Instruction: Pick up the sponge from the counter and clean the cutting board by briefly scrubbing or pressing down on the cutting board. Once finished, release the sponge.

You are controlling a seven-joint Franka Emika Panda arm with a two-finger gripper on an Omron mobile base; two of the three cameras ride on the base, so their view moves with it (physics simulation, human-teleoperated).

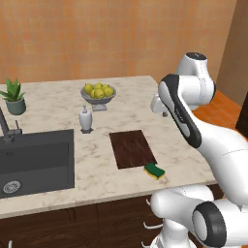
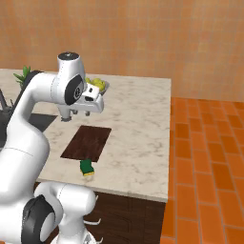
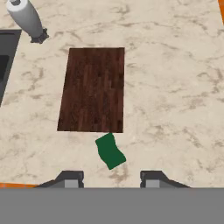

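Note:
The sponge (image 1: 154, 170) (image 2: 86, 167) (image 3: 110, 151), green side up, lies on the beige counter (image 1: 48, 111) (image 2: 138, 124) (image 3: 175, 87), touching the near right corner of the dark brown cutting board (image 1: 131, 148) (image 2: 86, 143) (image 3: 92, 89). My gripper (image 1: 160, 105) (image 2: 76, 115) (image 3: 111, 177) hangs high above the counter, near the front of the board, pointing down. In the hand view its two fingertips stand apart with nothing between them, and the sponge lies just ahead of them.
A dark sink (image 1: 34, 160) with a faucet (image 1: 6, 128) lies left of the board. A soap dispenser (image 1: 85, 119) (image 3: 27, 19), a bowl of lemons (image 1: 98, 93) and a potted plant (image 1: 14, 97) stand behind. The counter's front edge runs just past the sponge.

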